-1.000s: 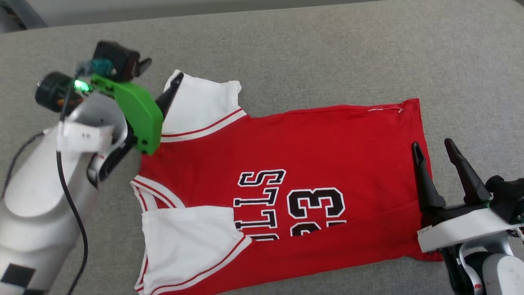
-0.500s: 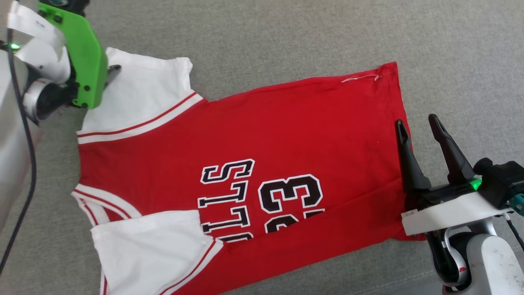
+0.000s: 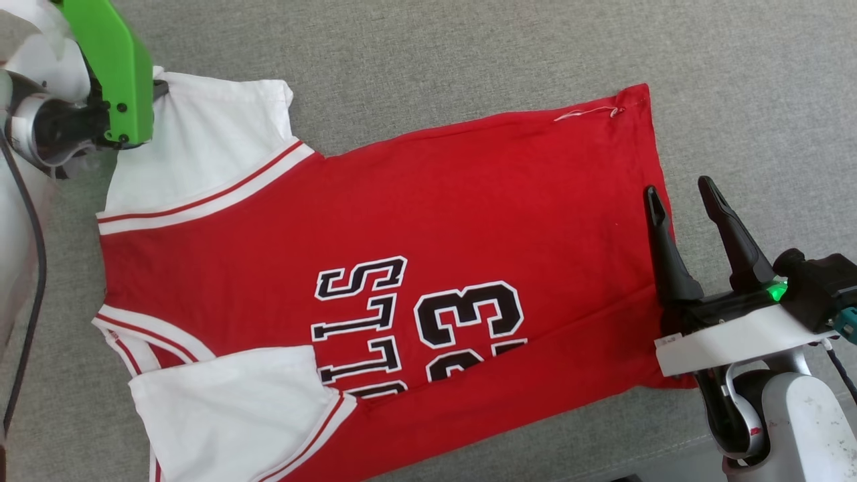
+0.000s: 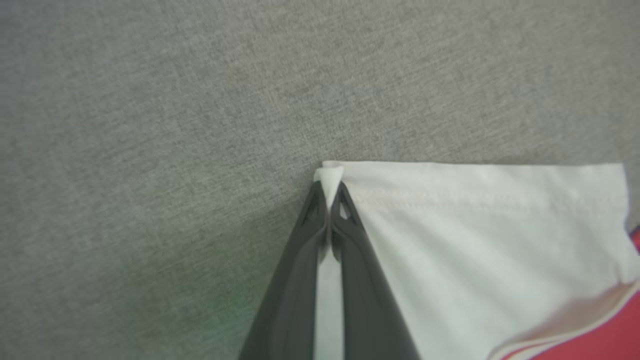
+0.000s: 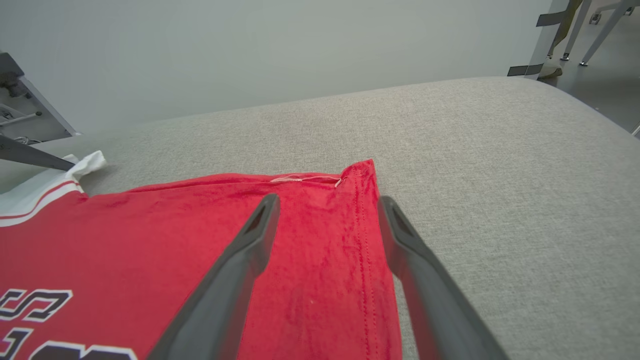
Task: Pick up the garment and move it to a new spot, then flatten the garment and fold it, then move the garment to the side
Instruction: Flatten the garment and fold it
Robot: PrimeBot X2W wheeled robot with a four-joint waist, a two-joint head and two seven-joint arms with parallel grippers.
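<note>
The garment (image 3: 415, 221) lies flat on the grey cushion: a red jersey with white sleeves, black lettering and "23" face up, its neck toward the left. In the left wrist view my left gripper (image 4: 327, 192) is shut on the far corner of the upper white sleeve (image 4: 475, 240), pinching a small tuft of cloth. In the head view that gripper (image 3: 155, 88) sits under its green mount at the top left. My right gripper (image 3: 679, 194) stands open over the red hem (image 5: 360, 240) at the right, its fingers straddling the hem edge.
The grey fabric cushion (image 3: 469, 53) extends beyond the garment on all sides. A black cable (image 3: 30, 268) hangs along the left arm. In the right wrist view, a pale wall (image 5: 250, 50) lies behind and chair legs (image 5: 575, 30) stand at the far right.
The head camera has shifted, so the whole picture slid left and up. My left gripper has gone from open to shut on the sleeve corner. The right gripper stays open by the hem.
</note>
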